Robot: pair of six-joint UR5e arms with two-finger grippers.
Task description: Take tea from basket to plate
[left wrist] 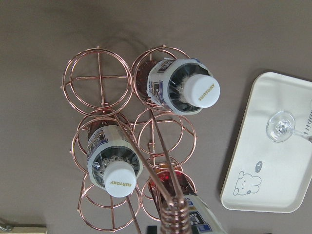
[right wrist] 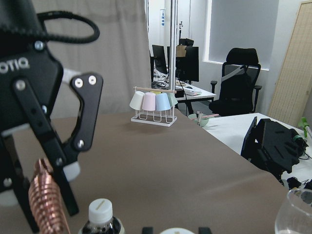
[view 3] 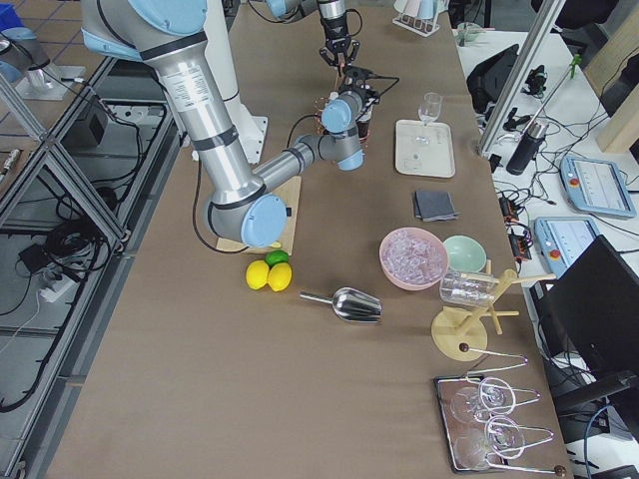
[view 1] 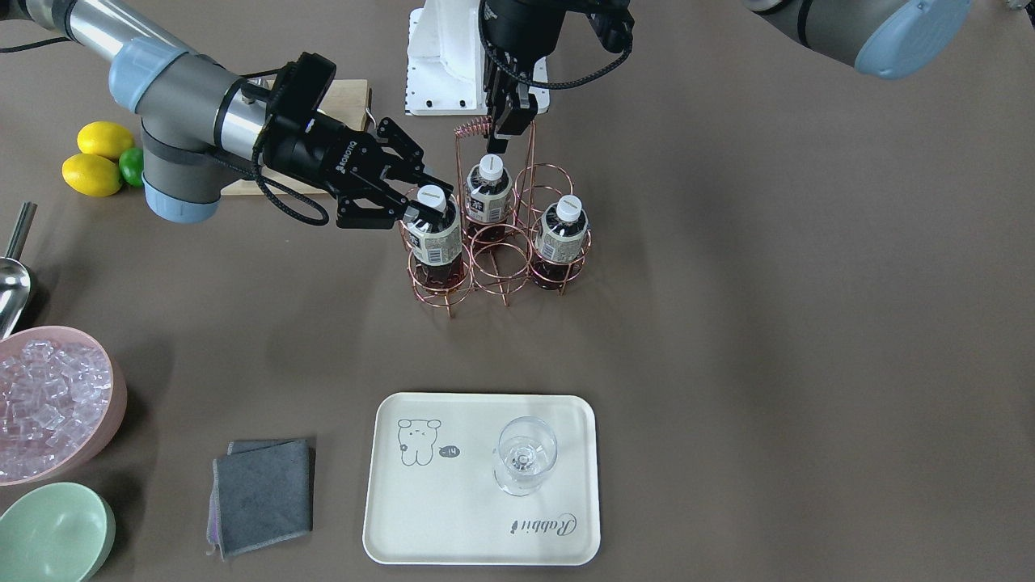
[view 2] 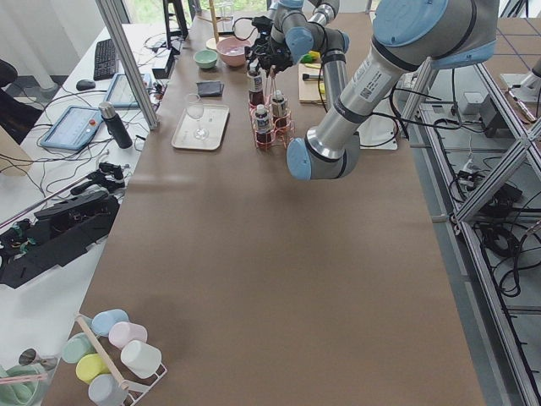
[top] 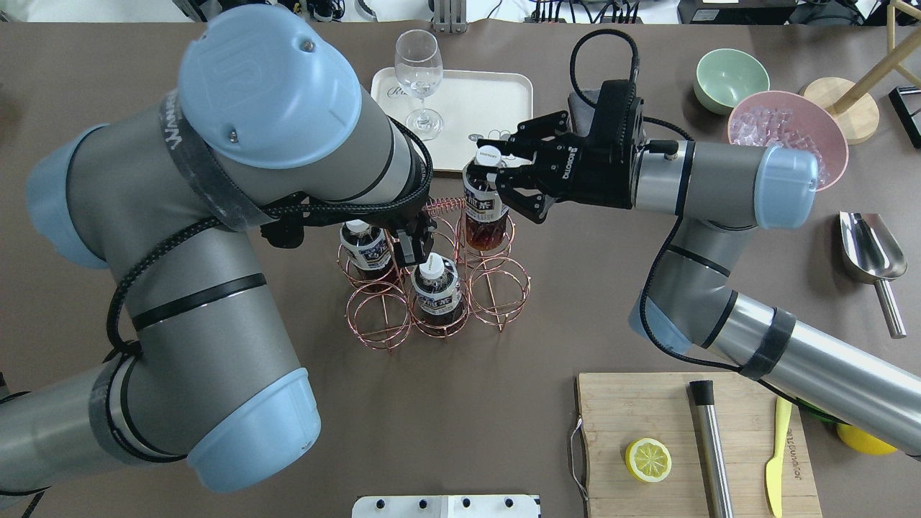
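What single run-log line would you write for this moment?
right jaws: shut on tea | left jaws: shut on basket handle | plate: no tea

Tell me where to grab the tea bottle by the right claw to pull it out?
Grip the tea at its neck, just under the white cap, coming from the side. The basket rings wrap its lower body; only the upright top stands clear, so it can likely lift straight up.
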